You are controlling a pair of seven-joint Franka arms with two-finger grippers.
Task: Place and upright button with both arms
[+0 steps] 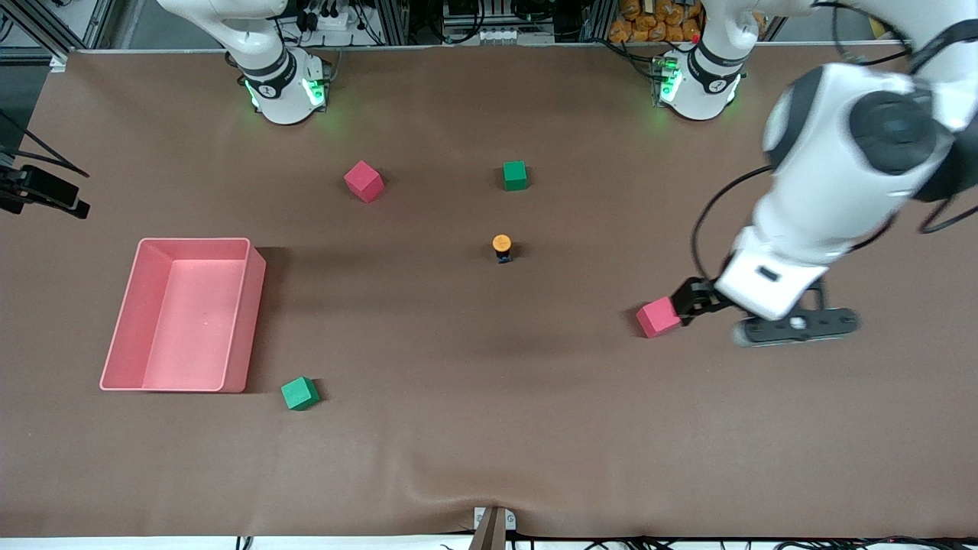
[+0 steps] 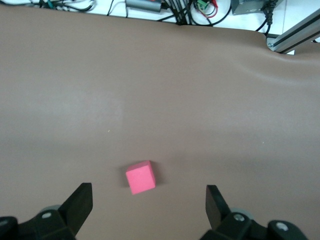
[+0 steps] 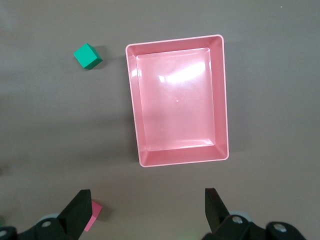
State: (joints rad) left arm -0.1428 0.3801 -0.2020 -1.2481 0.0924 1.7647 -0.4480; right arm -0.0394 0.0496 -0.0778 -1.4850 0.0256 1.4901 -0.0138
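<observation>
The button (image 1: 501, 248) stands upright on the brown table near its middle, orange cap up, on its own. It shows in neither wrist view. My left gripper (image 1: 691, 301) is open and empty, up over the table toward the left arm's end, by a red cube (image 1: 659, 317). In the left wrist view the open gripper (image 2: 147, 205) frames that red cube (image 2: 140, 177) below it. My right gripper is at the far left edge of the front view. In the right wrist view it (image 3: 147, 207) is open and empty, high over the table beside the pink bin (image 3: 222, 100).
The pink bin (image 1: 246, 321) lies toward the right arm's end. A green cube (image 1: 299, 393) sits beside it, nearer the front camera, and shows in the right wrist view (image 3: 88, 55). Another red cube (image 1: 363, 181) and green cube (image 1: 515, 175) lie nearer the arm bases.
</observation>
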